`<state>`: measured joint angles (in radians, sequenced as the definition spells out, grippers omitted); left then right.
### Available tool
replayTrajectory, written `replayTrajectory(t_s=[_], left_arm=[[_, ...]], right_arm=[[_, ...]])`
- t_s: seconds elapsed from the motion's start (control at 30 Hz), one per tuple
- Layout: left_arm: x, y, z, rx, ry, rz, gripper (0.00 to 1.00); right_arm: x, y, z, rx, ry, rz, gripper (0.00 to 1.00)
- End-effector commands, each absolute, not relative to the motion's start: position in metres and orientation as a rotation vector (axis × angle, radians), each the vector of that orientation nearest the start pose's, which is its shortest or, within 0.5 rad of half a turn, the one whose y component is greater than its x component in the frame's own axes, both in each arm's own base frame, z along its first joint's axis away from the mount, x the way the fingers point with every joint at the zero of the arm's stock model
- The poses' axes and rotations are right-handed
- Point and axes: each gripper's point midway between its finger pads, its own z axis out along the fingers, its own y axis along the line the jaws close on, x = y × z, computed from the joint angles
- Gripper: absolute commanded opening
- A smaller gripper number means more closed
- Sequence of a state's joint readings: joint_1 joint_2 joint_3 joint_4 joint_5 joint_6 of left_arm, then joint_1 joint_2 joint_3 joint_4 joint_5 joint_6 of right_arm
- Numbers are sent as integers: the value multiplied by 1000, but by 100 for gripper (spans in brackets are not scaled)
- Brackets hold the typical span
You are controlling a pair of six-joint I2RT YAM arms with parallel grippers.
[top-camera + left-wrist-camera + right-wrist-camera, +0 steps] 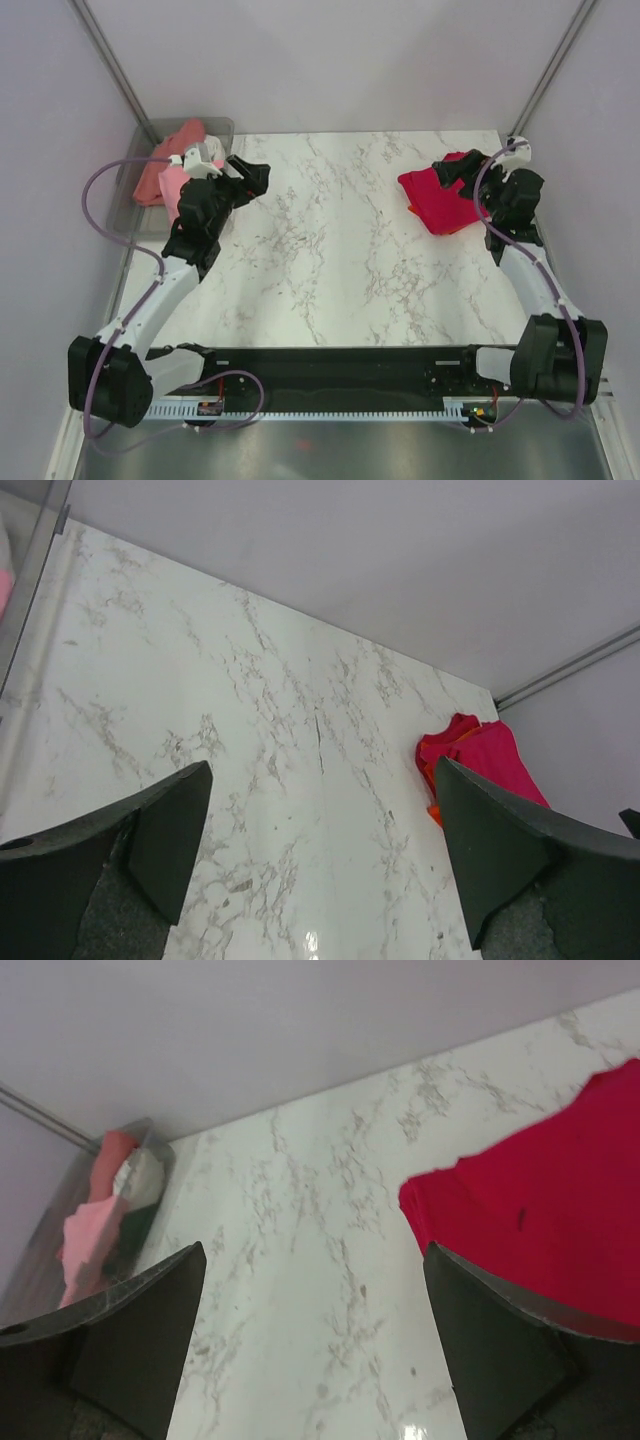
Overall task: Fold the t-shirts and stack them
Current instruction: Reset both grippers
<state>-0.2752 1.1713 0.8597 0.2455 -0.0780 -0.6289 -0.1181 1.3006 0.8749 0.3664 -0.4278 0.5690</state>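
Note:
A folded crimson t-shirt (440,198) lies at the table's back right, with an orange t-shirt edge (415,209) showing under it. The crimson t-shirt also shows in the left wrist view (490,755) and the right wrist view (545,1210). Salmon (172,152) and light pink (172,188) t-shirts sit in the clear bin (222,127) at the back left. My left gripper (250,180) is open and empty beside the bin. My right gripper (452,170) is open and empty over the crimson shirt's far edge.
The marble table (330,260) runs between the two arms. Grey walls close the back and sides. A black rail (340,370) lies along the near edge between the arm bases.

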Motion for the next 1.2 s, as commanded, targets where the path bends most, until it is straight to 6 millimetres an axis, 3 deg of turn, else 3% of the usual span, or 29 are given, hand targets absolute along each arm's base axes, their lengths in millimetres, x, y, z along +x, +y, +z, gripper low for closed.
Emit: replayTrajectory(t_s=[0.0, 0.07, 0.1, 0.13, 0.2, 0.27, 0.3, 0.37, 0.4, 0.47, 0.6, 0.77, 1.17], left_arm=[[366, -106, 271, -331, 1678, -534, 100], [352, -105, 259, -331, 1694, -544, 100], [343, -103, 243, -328, 1719, -538, 100], [333, -101, 248, -322, 1697, -550, 100], [319, -96, 223, -314, 1744, -524, 100], [307, -89, 216, -318, 1739, -500, 100], [301, -86, 199, -321, 1765, -485, 100], [293, -83, 198, -307, 1734, -481, 100], [288, -81, 182, -291, 1750, -469, 100], [283, -83, 183, -220, 1698, -471, 100], [275, -71, 150, -226, 1688, -405, 100], [278, -60, 139, -285, 1696, -353, 100], [279, -72, 133, -246, 1757, -394, 100]], right_arm=[[394, 23, 225, 280, 1761, 495, 98], [379, 15, 207, 335, 1779, 443, 98], [370, 13, 210, 331, 1770, 427, 98], [366, 9, 207, 353, 1769, 399, 98], [350, 4, 187, 389, 1791, 364, 98], [337, -3, 162, 430, 1832, 314, 98], [332, -3, 153, 432, 1850, 306, 98], [321, -1, 133, 435, 1859, 307, 98], [318, -3, 128, 448, 1853, 303, 98], [309, -10, 114, 506, 1839, 266, 98], [301, -18, 111, 537, 1814, 223, 98], [298, -24, 110, 570, 1789, 200, 98], [297, -22, 110, 555, 1795, 204, 98]])
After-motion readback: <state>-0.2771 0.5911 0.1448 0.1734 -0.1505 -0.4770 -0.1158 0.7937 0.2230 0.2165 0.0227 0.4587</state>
